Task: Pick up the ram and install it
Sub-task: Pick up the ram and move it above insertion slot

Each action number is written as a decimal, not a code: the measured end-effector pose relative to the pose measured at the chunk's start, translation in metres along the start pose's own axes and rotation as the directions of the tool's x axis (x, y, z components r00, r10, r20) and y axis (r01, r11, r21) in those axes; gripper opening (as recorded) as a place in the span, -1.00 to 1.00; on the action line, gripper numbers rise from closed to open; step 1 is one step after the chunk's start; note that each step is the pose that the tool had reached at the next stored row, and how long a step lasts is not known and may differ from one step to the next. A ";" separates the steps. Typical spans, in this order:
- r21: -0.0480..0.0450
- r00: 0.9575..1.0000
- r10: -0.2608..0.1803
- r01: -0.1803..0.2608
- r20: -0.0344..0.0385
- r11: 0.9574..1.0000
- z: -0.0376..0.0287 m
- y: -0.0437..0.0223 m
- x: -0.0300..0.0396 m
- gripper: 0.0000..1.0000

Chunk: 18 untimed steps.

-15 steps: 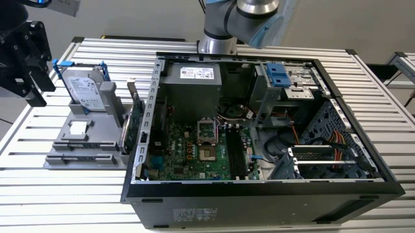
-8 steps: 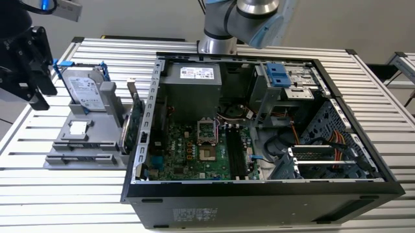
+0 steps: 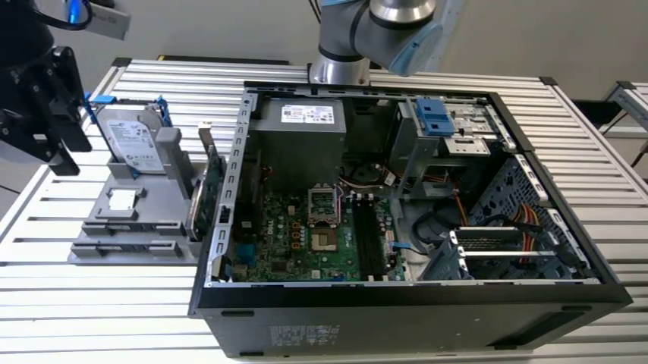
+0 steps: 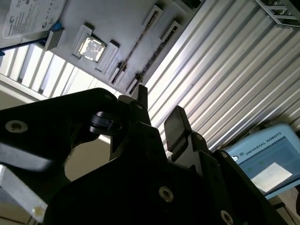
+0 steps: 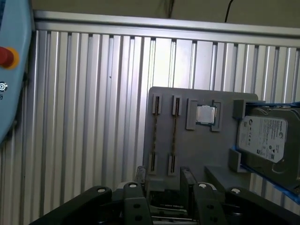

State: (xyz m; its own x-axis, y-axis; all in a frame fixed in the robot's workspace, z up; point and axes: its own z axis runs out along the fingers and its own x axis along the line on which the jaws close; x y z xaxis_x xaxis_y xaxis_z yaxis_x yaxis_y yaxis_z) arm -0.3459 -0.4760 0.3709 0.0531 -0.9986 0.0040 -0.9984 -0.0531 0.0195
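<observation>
The ram (image 5: 174, 136) shows edge-on as a thin dark strip, upright in the gray holder (image 5: 201, 145). The jaws stand apart near it, empty.

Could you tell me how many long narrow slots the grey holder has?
2: one slot at the grey holder's edge, the other slot beside it, nearer the square chip. None seems hidden.

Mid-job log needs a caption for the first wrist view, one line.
Open gripper poised near two narrow slots of a grey holder that also carries a processor chip and a hard drive.
</observation>
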 end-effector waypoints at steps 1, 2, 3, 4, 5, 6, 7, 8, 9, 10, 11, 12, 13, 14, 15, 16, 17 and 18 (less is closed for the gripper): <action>0.000 1.000 0.000 0.000 0.000 1.000 0.0006 0.0000 0.0000 1.00; 0.000 1.000 0.000 0.000 0.000 1.000 0.0009 0.0000 0.0000 1.00; 0.000 1.000 0.000 0.000 0.000 1.000 0.0013 0.0000 0.0000 1.00; 0.000 1.000 0.000 0.000 0.000 1.000 0.0018 0.0000 0.0000 1.00; 0.000 1.000 0.000 0.000 0.000 1.000 0.0021 0.0000 0.0000 1.00; 0.000 1.000 0.000 0.000 0.000 1.000 0.0023 0.0000 0.0000 1.00; 0.000 1.000 0.000 0.000 0.000 1.000 0.0024 0.0000 0.0000 1.00; 0.000 1.000 0.000 0.000 0.000 1.000 0.0024 0.0000 0.0000 1.00; 0.000 1.000 0.000 0.000 0.000 1.000 0.0025 0.0000 0.0000 1.00; 0.000 1.000 0.000 0.000 0.000 1.000 0.0028 0.0000 0.0000 1.00; 0.000 1.000 0.000 0.000 0.000 1.000 0.0033 -0.0001 0.0000 1.00; 0.000 1.000 0.000 0.000 0.000 1.000 0.0039 -0.0001 0.0000 1.00; 0.000 1.000 0.000 0.000 0.000 1.000 0.0045 -0.0001 0.0000 1.00; 0.000 1.000 0.000 0.000 0.000 1.000 0.0052 -0.0001 0.0000 1.00; 0.000 1.000 0.000 0.000 0.000 1.000 0.0057 -0.0001 0.0000 1.00; 0.000 1.000 0.000 0.000 0.000 1.000 0.0060 -0.0001 0.0000 1.00; 0.000 1.000 0.000 0.000 0.000 1.000 0.0061 -0.0001 0.0000 1.00; 0.000 1.000 0.000 0.000 0.000 1.000 0.0065 -0.0001 0.0000 1.00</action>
State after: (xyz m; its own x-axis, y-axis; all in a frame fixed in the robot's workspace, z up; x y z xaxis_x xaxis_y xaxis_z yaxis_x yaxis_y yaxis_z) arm -0.3459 -0.4761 0.3644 0.0532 -0.9986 0.0042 -0.9984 -0.0531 0.0199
